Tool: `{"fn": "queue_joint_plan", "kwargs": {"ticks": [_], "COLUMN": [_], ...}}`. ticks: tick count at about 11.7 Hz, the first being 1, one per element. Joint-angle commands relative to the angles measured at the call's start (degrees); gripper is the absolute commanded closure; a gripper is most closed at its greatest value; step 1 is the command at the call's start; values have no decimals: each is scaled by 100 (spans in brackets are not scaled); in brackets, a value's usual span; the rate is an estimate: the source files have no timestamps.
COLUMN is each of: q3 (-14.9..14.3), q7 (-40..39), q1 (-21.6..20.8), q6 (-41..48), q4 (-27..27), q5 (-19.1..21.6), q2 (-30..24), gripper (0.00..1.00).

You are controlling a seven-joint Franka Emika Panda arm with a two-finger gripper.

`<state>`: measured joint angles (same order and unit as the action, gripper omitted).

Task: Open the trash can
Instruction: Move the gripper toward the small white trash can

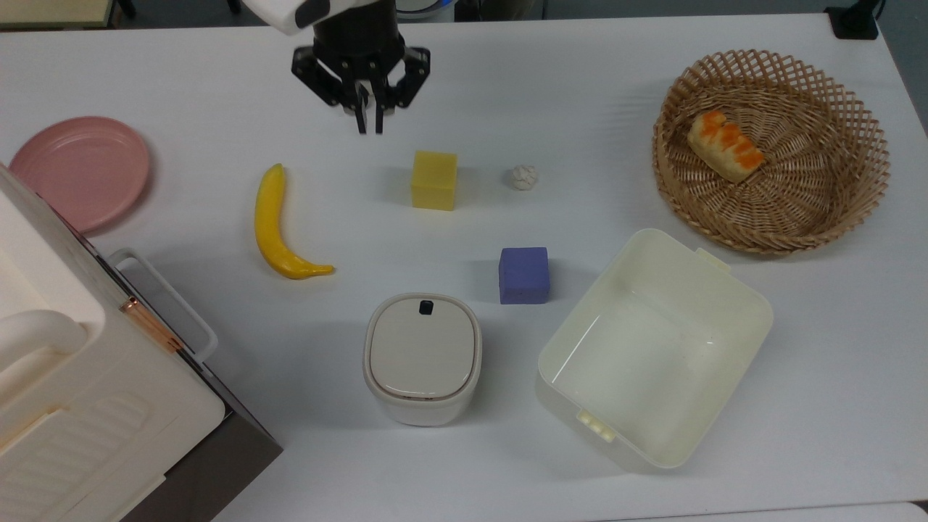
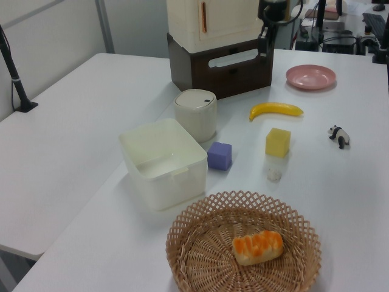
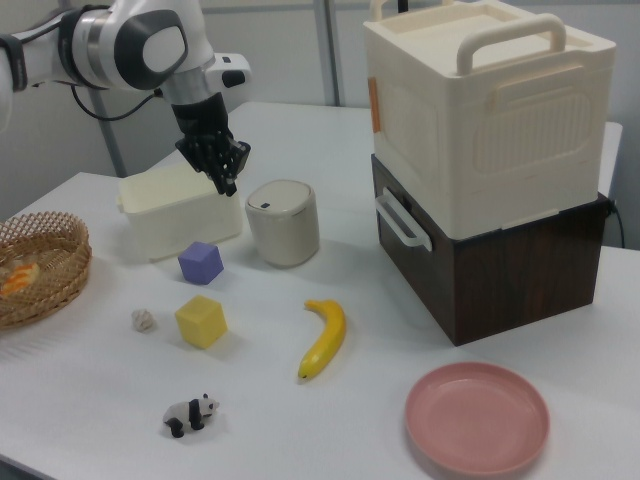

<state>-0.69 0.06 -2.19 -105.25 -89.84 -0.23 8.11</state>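
Observation:
The trash can is a small white rounded bin near the front middle of the table; its beige-grey lid lies flat and closed, with the black button at the rim's far side. It also stands beside the cream tub in the left view and in the right view. My gripper hangs over the far part of the table, well away from the bin, fingers shut together with nothing between them. In the right view the gripper hovers high above the table, left of the bin.
Between gripper and bin lie a banana, a yellow cube and a purple cube. A cream tub stands at the bin's right, a big cream appliance at its left. A basket, pink plate and toy panda lie around.

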Motion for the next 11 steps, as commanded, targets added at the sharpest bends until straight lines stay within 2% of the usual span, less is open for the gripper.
{"fn": "queue_joint_plan", "kwargs": {"ticks": [1, 5, 7, 8, 10, 11], "q3": [-150, -159, -247, -386, -947, -1124], "q7": [-103, -33, 274, 406, 757, 854], "q1": [-238, -352, -439, -605, -1132, -1300], "q6": [-853, -1770, -2243, -2602, -3340, -3605], "q4": [116, 607, 941, 1012, 1021, 1021], "q5": [111, 304, 287, 269, 269, 269], "q2": [392, 893, 1271, 1455, 1859, 2026], "gripper": [84, 84, 84, 84, 84, 84]}}
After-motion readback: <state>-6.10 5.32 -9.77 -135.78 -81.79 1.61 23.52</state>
